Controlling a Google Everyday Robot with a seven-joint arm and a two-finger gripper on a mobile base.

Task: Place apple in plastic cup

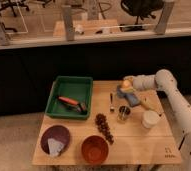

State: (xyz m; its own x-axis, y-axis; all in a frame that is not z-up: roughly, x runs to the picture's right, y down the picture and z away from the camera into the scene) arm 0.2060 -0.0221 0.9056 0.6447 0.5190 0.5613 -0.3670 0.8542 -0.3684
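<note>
The white arm is reaching in from the right side and the gripper (127,83) is hanging over the far right part of the wooden table (139,145), with its fingers pinching the apple (125,84), so the yellow-orange fruit is sitting up in the grip and not on the tabletop. Just beneath it a blue cloth (129,96) is lying on the wood. The plastic cup (150,119) is standing upright nearer the front, apart from the apple and to the right of the small metal cup (123,113). A fork (111,102), or what looks like one, is lying just left of the cloth. The grape bunch (104,128) is trailing down the middle of the table. Over on the left, the green tray (86,87) is holding a red-orange item, and at the front a dark plate (45,136) and a brown bowl (94,149) are sitting side by side.
</note>
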